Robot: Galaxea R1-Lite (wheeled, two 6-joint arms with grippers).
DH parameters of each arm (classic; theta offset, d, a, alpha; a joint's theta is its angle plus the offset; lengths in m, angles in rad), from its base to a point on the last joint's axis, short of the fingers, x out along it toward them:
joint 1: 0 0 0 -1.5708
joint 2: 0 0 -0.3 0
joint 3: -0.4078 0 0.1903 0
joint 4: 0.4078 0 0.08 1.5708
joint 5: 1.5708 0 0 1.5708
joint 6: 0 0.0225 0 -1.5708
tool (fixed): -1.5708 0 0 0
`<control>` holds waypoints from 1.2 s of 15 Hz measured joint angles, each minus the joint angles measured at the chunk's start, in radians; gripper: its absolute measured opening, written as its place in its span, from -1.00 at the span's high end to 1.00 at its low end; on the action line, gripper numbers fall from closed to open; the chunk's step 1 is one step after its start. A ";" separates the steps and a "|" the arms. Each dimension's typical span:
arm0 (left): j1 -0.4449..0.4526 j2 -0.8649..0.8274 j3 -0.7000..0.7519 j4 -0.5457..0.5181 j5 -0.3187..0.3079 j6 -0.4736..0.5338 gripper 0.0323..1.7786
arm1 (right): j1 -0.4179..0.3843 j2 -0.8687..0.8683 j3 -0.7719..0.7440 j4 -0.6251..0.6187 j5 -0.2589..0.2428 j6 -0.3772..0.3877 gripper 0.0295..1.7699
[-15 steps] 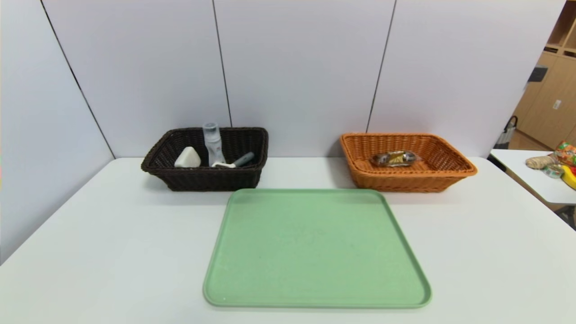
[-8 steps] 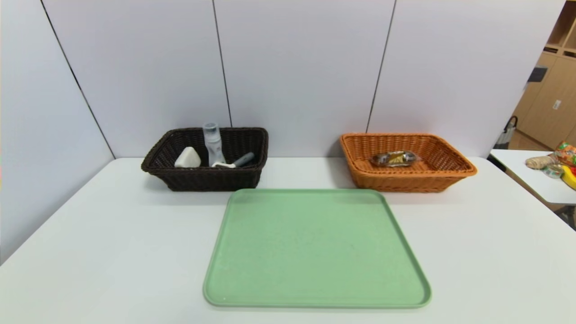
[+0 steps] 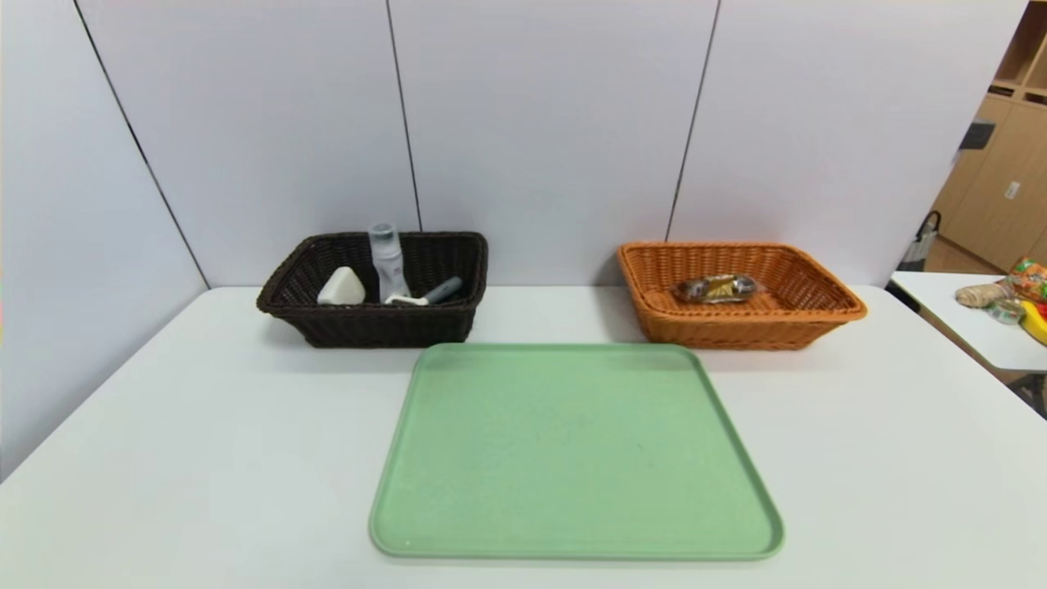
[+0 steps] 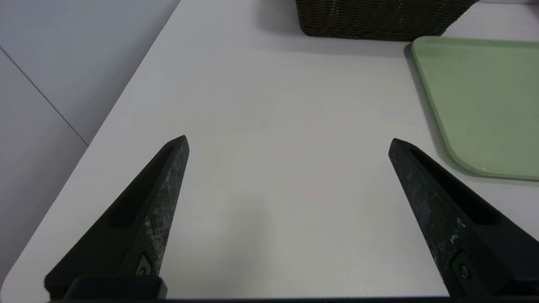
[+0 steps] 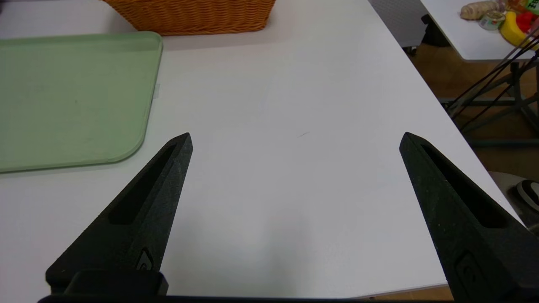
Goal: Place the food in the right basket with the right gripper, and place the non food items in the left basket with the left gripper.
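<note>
We saw the food packet (image 3: 717,288) in the orange basket (image 3: 743,334) at the far right, and the white block (image 3: 342,287) and clear bottle (image 3: 388,260) in the black basket (image 3: 384,325) at the far left. Our left gripper (image 4: 289,137) and right gripper (image 5: 298,133) were wide open and empty over the table (image 3: 204,450).

The left basket (image 3: 389,327) is black-brown and woven. The right basket (image 3: 740,334) has orange-brown weave. The tray (image 3: 577,450) is plain light green.
</note>
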State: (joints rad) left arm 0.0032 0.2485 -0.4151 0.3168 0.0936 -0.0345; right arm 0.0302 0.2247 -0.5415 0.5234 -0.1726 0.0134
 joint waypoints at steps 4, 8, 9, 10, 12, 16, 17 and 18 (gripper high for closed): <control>0.004 -0.081 0.167 -0.092 0.001 0.046 -0.90 | -0.008 -0.020 0.118 -0.132 0.005 -0.013 -0.92; 0.003 -0.148 0.327 -0.288 -0.044 0.075 -0.90 | -0.024 -0.111 0.298 -0.316 0.054 -0.064 -0.92; 0.002 -0.164 0.347 -0.291 -0.056 0.077 -0.90 | -0.026 -0.144 0.333 -0.323 0.071 -0.068 -0.92; 0.003 -0.180 0.364 -0.293 -0.072 0.077 -0.90 | -0.027 -0.170 0.370 -0.331 0.082 -0.070 -0.92; 0.002 -0.208 0.388 -0.295 -0.088 0.077 -0.90 | -0.029 -0.201 0.437 -0.408 0.095 -0.072 -0.92; 0.001 -0.241 0.411 -0.314 -0.091 0.070 -0.90 | -0.029 -0.222 0.520 -0.500 0.178 -0.076 -0.92; 0.001 -0.244 0.412 -0.314 -0.091 0.070 -0.90 | -0.029 -0.224 0.531 -0.521 0.182 -0.076 -0.92; 0.001 -0.246 0.413 -0.314 -0.091 0.070 -0.90 | -0.029 -0.225 0.536 -0.523 0.183 -0.076 -0.92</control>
State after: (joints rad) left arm 0.0038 0.0028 -0.0023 0.0028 0.0023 0.0360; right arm 0.0013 -0.0004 -0.0053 0.0000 0.0104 -0.0630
